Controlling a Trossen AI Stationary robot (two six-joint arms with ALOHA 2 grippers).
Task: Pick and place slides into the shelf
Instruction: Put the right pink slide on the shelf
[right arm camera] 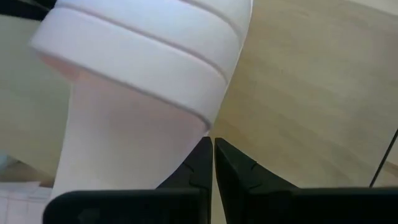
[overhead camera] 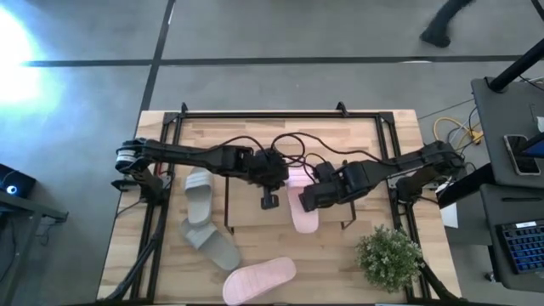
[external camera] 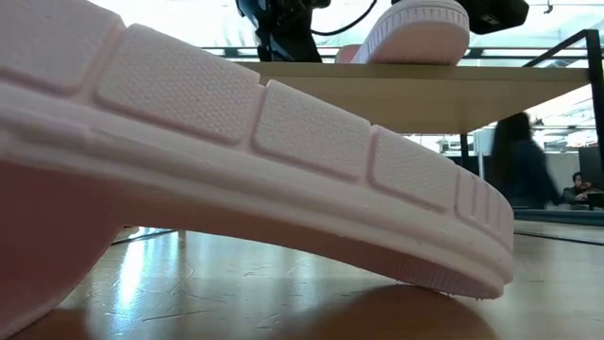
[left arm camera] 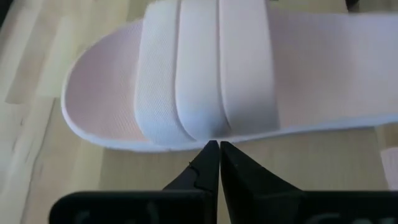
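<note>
We see one pink slide (overhead camera: 302,208) lying on the wooden top of the shelf (overhead camera: 246,217), near the middle of the table (overhead camera: 336,268). Its heel end sticks out past the shelf's front edge. In the low view this pink slide (external camera: 415,33) sits up on the plank (external camera: 396,94).

The left gripper (left arm camera: 214,158) is just beside the long side of this slide, next to its strap (left arm camera: 205,68). Its two fingers are pressed together with nothing between them. From above, the left gripper (overhead camera: 270,183) is over the shelf top.

The right gripper (right arm camera: 212,155) is right by the same slide's strap (right arm camera: 149,56). Its fingers are pressed together too, and they grip nothing. From above, the right gripper (overhead camera: 308,200) is at the slide's right side.

The second pink slide (overhead camera: 259,280) lies at the front edge of the table, very close to the low camera (external camera: 245,179).

Two grey-green slides lie near the table's left edge. One (overhead camera: 200,195) is beside the shelf. The other (overhead camera: 211,244) is closer to the front, and they touch.

A small green plant (overhead camera: 389,257) stands near the front right corner.
</note>
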